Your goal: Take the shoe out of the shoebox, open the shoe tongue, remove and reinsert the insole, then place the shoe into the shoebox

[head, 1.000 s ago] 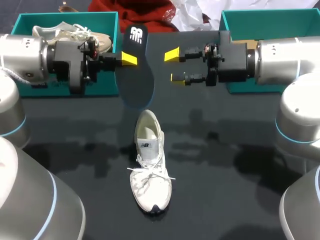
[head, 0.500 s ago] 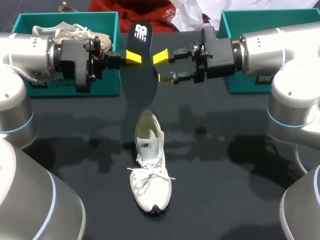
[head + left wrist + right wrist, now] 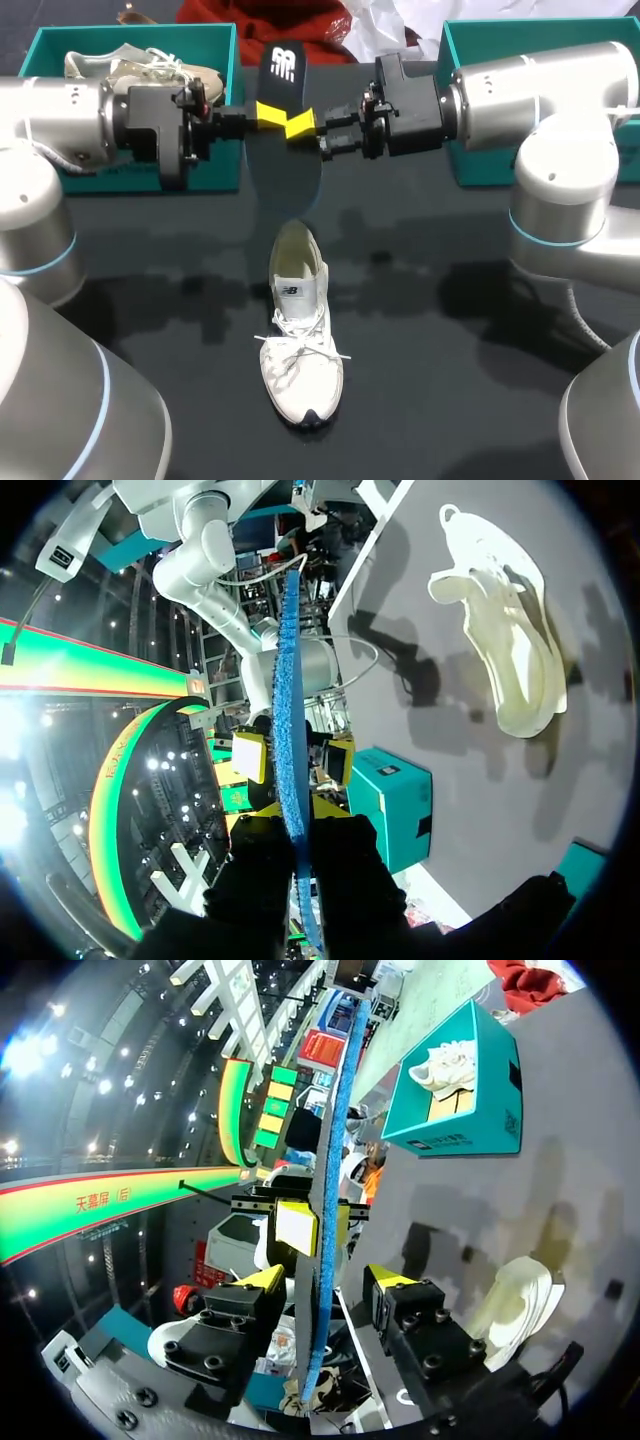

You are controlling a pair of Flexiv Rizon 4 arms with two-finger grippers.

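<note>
Left claw [image 3: 263,117] clamps the insole [image 3: 285,165] in the air over the table [image 3: 450,330], its long axis crosswise to both claws. Right claw [image 3: 300,126] faces it, fingers spread astride its edge and not touching. The shoe [image 3: 300,330] lies just below.

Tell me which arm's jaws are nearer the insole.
Left. The left jaws are clamped on the insole; the right jaws stand open on either side of it, with gaps showing.
</note>
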